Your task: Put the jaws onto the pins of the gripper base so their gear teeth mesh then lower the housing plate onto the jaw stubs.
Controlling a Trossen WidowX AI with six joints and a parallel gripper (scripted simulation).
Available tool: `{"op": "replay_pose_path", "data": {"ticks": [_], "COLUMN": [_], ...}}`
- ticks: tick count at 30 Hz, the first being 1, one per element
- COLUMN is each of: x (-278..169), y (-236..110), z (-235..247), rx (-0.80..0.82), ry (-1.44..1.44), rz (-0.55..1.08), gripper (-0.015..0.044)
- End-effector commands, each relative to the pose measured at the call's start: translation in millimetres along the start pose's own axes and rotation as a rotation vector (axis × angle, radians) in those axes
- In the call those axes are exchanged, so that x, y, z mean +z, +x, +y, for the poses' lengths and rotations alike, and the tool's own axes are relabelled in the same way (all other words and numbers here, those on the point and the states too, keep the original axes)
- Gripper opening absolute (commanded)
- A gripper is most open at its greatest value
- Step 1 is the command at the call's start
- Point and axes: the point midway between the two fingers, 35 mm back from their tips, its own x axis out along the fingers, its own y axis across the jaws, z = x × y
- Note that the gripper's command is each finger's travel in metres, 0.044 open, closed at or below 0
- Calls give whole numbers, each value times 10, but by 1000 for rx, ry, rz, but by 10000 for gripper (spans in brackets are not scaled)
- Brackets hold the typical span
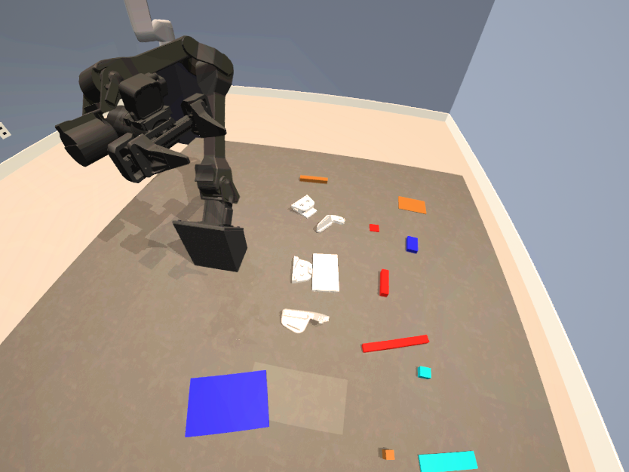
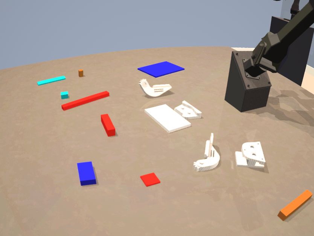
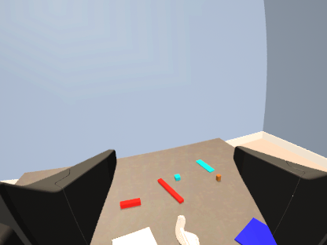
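Note:
The gripper base (image 1: 300, 270) (image 2: 188, 111), white with two short pins, lies beside a flat white slab (image 1: 325, 272) (image 2: 167, 118) (image 3: 135, 239); I cannot tell whether they are joined. One white jaw (image 1: 299, 320) (image 2: 155, 91) (image 3: 187, 236) lies on the blue-sheet side of the base. The other jaw (image 1: 329, 222) (image 2: 211, 162) lies on the opposite side. Near that jaw is the white housing plate (image 1: 303, 204) (image 2: 258, 150), with two round holes and a flat foot. My gripper (image 1: 207, 146) (image 3: 174, 152) is open and empty, high above the table, away from the parts.
Red bars (image 1: 395, 344) (image 1: 384, 283), a red square (image 1: 373, 228), a blue block (image 1: 412, 244) and a cyan cube (image 1: 424, 372) lie beyond the white parts. A blue sheet (image 1: 227, 403) (image 2: 160, 69) and an orange bar (image 1: 313, 179) (image 2: 294, 204) lie at opposite ends.

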Motion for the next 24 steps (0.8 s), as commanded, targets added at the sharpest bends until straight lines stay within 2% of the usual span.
{"op": "replay_pose_path", "data": {"ticks": [1, 2, 24], "x": [0, -2, -301], "y": [0, 4, 477], "z": [0, -1, 109], "rx": [0, 0, 62], "ry": [0, -2, 12], "rz": [0, 3, 288], "gripper": [426, 440, 440]}}
